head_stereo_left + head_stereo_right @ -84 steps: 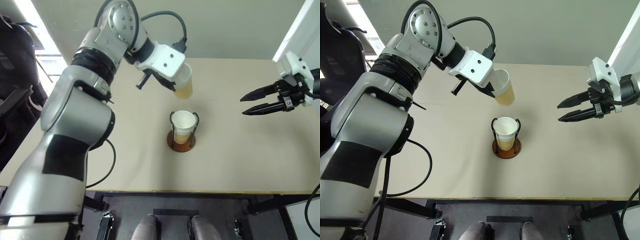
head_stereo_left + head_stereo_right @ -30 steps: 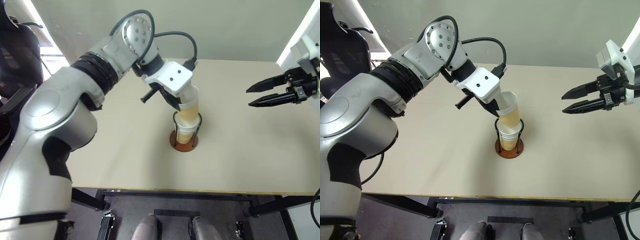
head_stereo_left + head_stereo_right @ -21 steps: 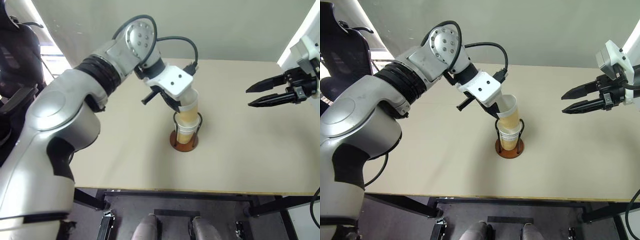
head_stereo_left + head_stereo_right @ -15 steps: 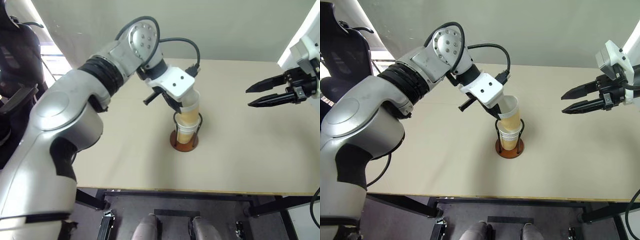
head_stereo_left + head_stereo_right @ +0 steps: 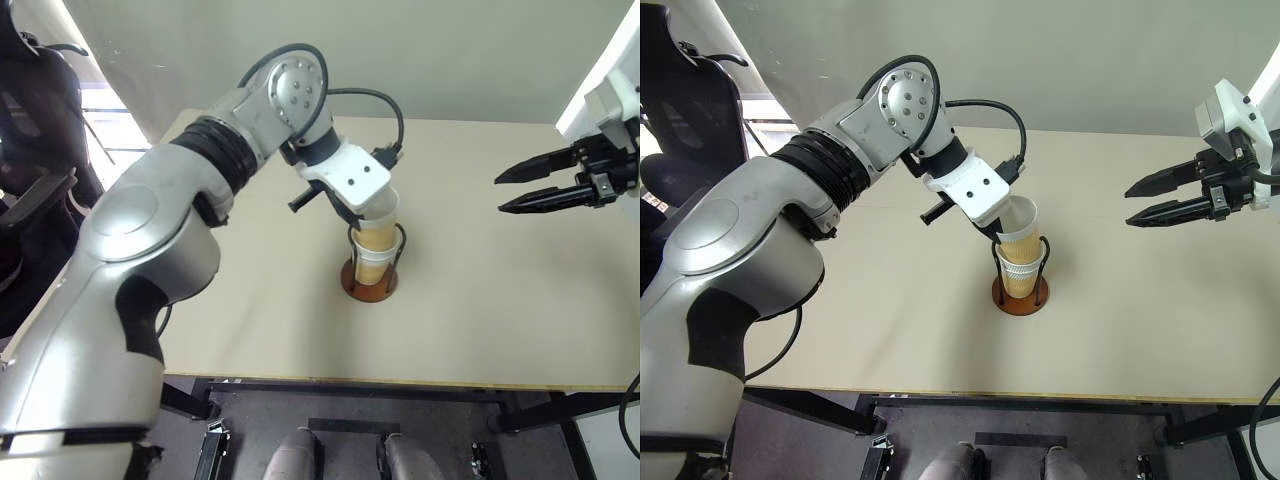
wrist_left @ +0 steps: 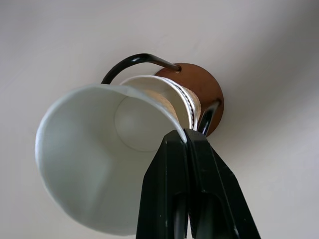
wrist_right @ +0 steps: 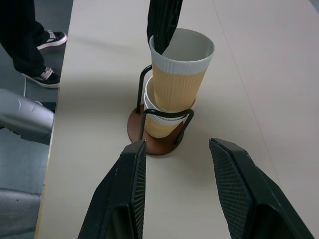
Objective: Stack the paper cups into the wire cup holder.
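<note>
- Left gripper [image 6: 185,137]: we pinch the upper paper cup [image 7: 179,74] by its rim.
- Right gripper [image 7: 192,159]: spread, empty.
- Risk: tilted cup may jam or tip the wire cup holder [image 7: 154,137].

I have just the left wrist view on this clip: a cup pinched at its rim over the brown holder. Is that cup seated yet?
Observer: Not fully. From the right wrist view the held cup sits tilted and only partly nested in the lower cup, which stands in the wire cup holder.
Operator: Where is the other arm?
Observer: The right gripper hangs above the table, well to the right of the holder, fingers apart, holding nothing.
Operator: Any cups loose on the table?
Observer: I see none in the head views, just those two cups at the holder. The left gripper pinches the upper cup's rim.
</note>
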